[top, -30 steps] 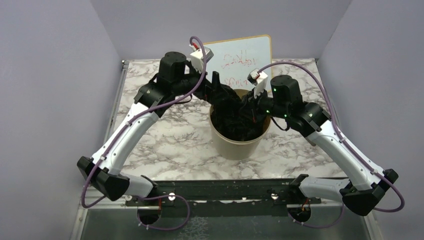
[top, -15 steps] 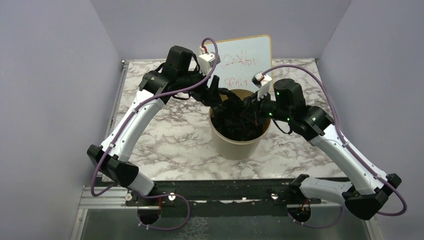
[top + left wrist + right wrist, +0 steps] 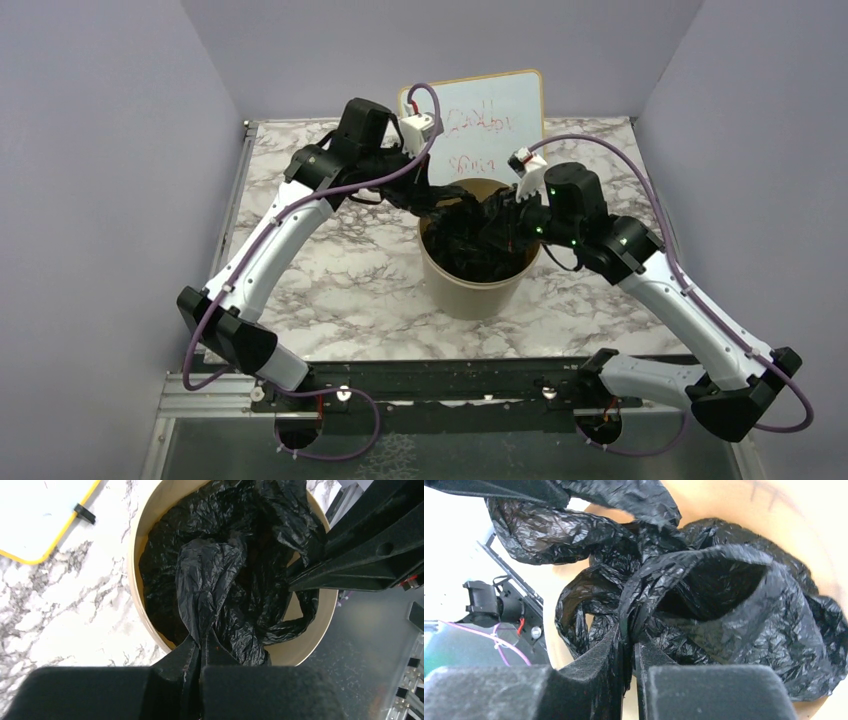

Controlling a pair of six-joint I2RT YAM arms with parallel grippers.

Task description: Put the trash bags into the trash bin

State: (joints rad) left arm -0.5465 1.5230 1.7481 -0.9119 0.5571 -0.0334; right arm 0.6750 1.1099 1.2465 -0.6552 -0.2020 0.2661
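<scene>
Black plastic of the bag (image 3: 210,580) fills the bin (image 3: 470,295), which stands in the middle of the table (image 3: 340,300). The left end effector (image 3: 200,652) is clamped tight on one fold at the rim, and the right end effector (image 3: 629,650), jaws almost closed, pinches another fold inside. Both crowd the bin's mouth with the whiteboard (image 3: 495,115) just behind, while the table lies open to the left, right and front.

Lab booth, plain lilac walls (image 3: 100,180), marble-print table (image 3: 340,300) (whiteboard (image 3: 495,125) behind)
</scene>
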